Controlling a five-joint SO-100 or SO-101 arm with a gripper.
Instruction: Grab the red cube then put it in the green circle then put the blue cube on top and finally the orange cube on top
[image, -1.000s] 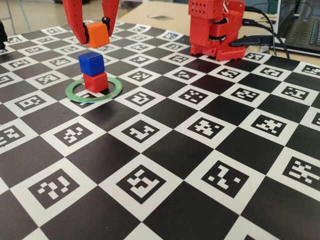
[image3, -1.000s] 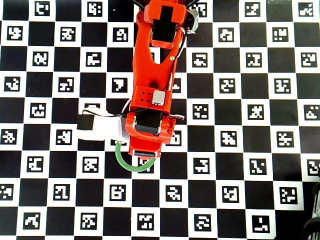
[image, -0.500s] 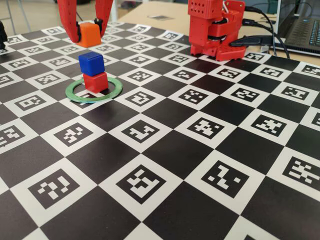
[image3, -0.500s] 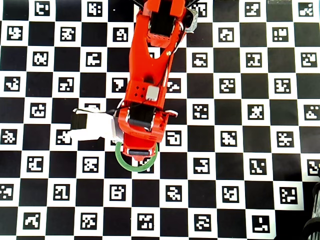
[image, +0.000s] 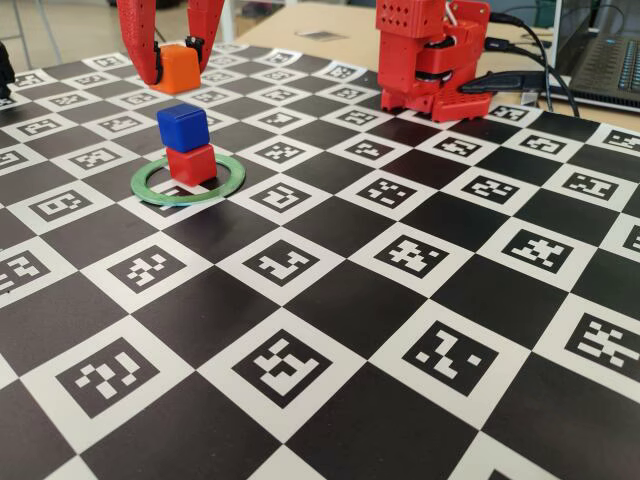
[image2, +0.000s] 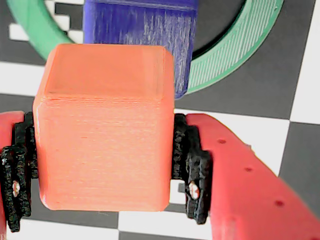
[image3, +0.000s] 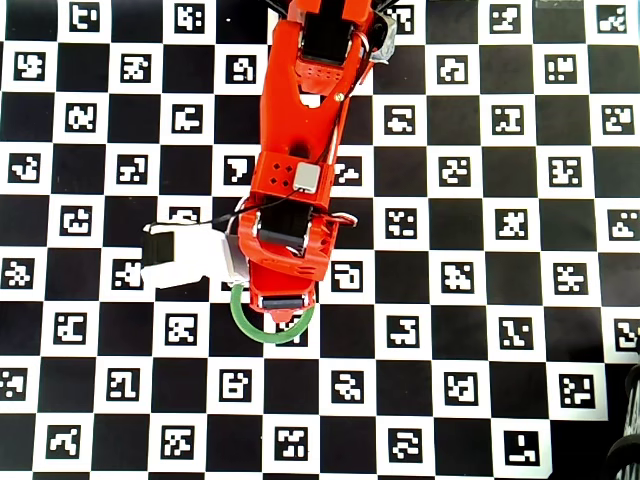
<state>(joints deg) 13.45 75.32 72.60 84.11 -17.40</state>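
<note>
In the fixed view the red cube (image: 192, 165) sits inside the green circle (image: 222, 187) with the blue cube (image: 182, 127) stacked on it. My gripper (image: 177, 72) hangs above and a little behind the stack, shut on the orange cube (image: 178, 68). The wrist view shows the orange cube (image2: 105, 125) clamped between the black pads (image2: 192, 167), with the blue cube (image2: 142, 25) and the green circle (image2: 235, 50) below it. From overhead, the arm (image3: 290, 200) hides all the cubes and only an arc of the green circle (image3: 243, 322) shows.
The arm's red base (image: 430, 55) stands at the back of the checkered marker mat (image: 330, 300). A laptop (image: 610, 55) and cables (image: 520, 80) lie beyond the mat at the back right. A white camera mount (image3: 185, 257) sticks out left of the wrist in the overhead view.
The gripper, holding the orange cube, shifted a little left in the fixed view during the first half second, then stayed almost still. The red and blue stack has not moved.
</note>
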